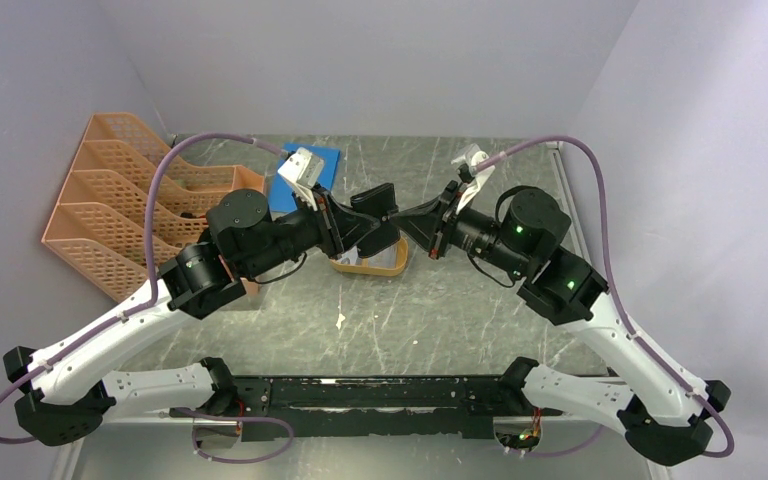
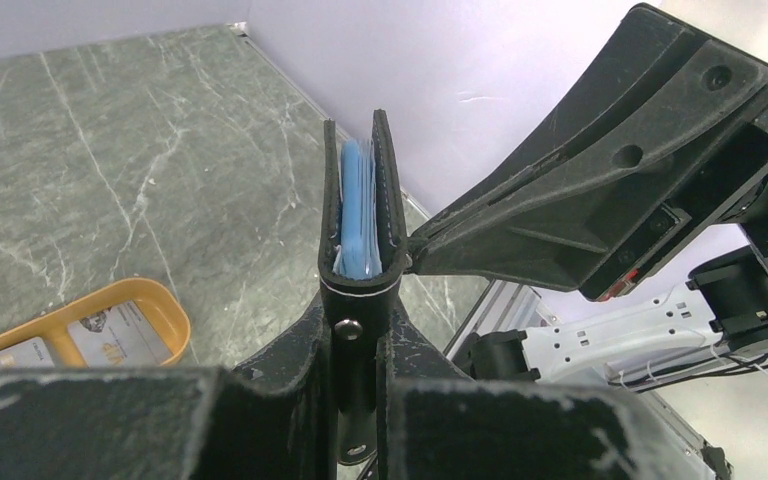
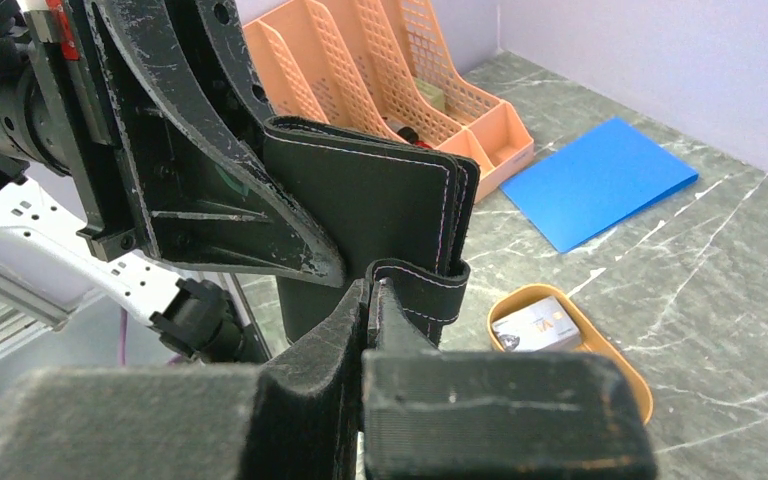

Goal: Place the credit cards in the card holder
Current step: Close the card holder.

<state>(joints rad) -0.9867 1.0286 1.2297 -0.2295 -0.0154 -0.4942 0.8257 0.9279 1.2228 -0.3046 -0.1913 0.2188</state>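
The black card holder (image 1: 375, 203) hangs in mid-air between both grippers, above the orange dish (image 1: 345, 266). My left gripper (image 2: 360, 335) is shut on its snap end. The holder (image 2: 358, 200) stands edge-on, nearly closed, with blue plastic pockets showing inside. My right gripper (image 3: 375, 295) is shut on the holder's black strap (image 3: 435, 290), beside the holder's cover (image 3: 370, 210). Pale grey credit cards (image 3: 535, 325) lie in the orange dish (image 3: 622, 378). Two cards (image 2: 120, 335) show in the dish (image 2: 175, 310) in the left wrist view.
A large blue flat sheet (image 3: 600, 180) lies at the back of the table. An orange file rack (image 1: 130, 195) stands at the far left. The two grippers (image 1: 395, 225) meet close together over the dish. Grey walls close in the back and sides.
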